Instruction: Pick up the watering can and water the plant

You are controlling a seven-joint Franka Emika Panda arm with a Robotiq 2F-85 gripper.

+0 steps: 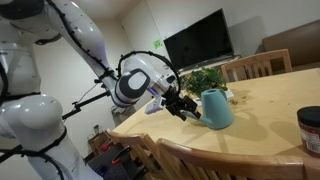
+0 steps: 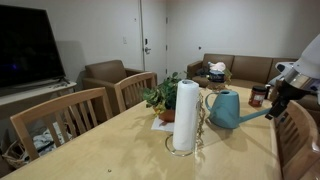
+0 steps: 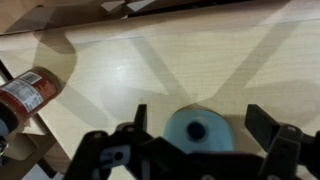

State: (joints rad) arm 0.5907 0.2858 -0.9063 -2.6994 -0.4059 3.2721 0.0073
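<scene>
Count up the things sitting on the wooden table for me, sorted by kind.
Watering can: 1
Potted plant: 1
White tray under the plant: 1
Paper towel roll: 1
Dark jar: 1
Total: 5

- An exterior view, close beside the arm [image 1: 60, 40], faces across the table [image 1: 260, 110] toward the television [image 1: 198, 42].
- An exterior view, low at the table's end, faces the sofa [image 2: 240, 68].
- Both share the watering can [image 1: 217, 108] [image 2: 227, 110] and plant [image 1: 205, 78] [image 2: 160, 97].
- Wrist view looks down at a slant on the table.
</scene>
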